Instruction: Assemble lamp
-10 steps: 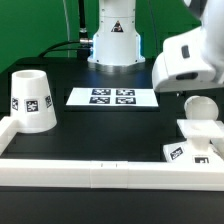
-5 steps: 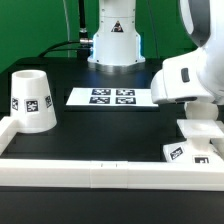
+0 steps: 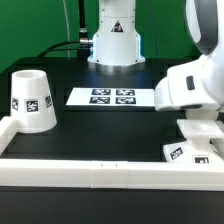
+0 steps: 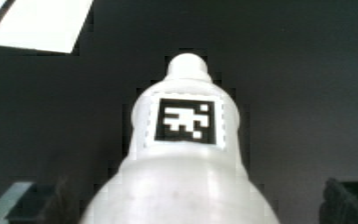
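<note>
exterior view: the shade (image 3: 30,100) stood alone on the worktop (image 3: 100,135) at the exterior view's left, well apart from the other parts and not yet fitted. the marker board (image 3: 113,97) lay in the middle. the base (image 3: 195,152) sat at the exterior view's right, just behind the long white rail (image 3: 100,172). the arm's wrist (image 3: 195,88) hung right above the base and covered the bulb (image 4: 190,130), so i could not tell from here whether bulb and base were joined. compared with 1 second earlier, the wrist had come lower and the bulb's rounded top, then in plain sight, was hidden. the shade, base and board had not moved.

wrist view: the bulb filled the centre, its tag facing the camera and its narrow end pointing away. the 2 jaws showed as dark shapes on either side of its wide end. they were released, with a dark gap between each of them and the plastic. a corner of the marker board showed beyond.

by my reading the work was early: no grasp had been made, and all 3 parts were left to join.
</note>
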Robot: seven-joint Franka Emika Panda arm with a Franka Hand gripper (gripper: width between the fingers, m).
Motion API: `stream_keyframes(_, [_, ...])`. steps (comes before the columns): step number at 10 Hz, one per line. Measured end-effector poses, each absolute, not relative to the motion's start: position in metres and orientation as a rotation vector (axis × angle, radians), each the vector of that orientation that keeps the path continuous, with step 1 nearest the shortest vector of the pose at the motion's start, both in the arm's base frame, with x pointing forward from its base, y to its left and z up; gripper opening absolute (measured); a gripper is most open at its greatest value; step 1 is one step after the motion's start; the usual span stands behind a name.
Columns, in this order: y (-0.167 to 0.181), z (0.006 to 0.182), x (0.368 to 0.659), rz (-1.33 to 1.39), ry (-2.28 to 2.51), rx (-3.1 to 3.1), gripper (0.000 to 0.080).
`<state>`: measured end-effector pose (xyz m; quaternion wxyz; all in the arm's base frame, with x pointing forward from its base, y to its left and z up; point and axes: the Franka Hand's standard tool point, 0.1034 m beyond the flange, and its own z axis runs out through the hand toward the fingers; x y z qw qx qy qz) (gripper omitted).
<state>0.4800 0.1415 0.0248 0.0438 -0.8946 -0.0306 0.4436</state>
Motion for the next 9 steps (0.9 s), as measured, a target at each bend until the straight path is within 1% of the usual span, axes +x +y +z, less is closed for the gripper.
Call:
stream_keyframes(1, [0.1413, 0.0204, 0.4805, 1.347, -0.096, -2.736, 0.0699])
stream_keyframes(5, [0.1406, 0.0126, 0.4806, 1.325, -0.116, -2.733, 0.0699])
stream_keyframes(8, [0.1401, 0.0111, 0.4794, 1.324, -0.126, -2.729, 0.0699])
stream_keyframes(9, [0.14, 0.0112, 0.4794, 1.323, -0.132, -2.727, 0.0579])
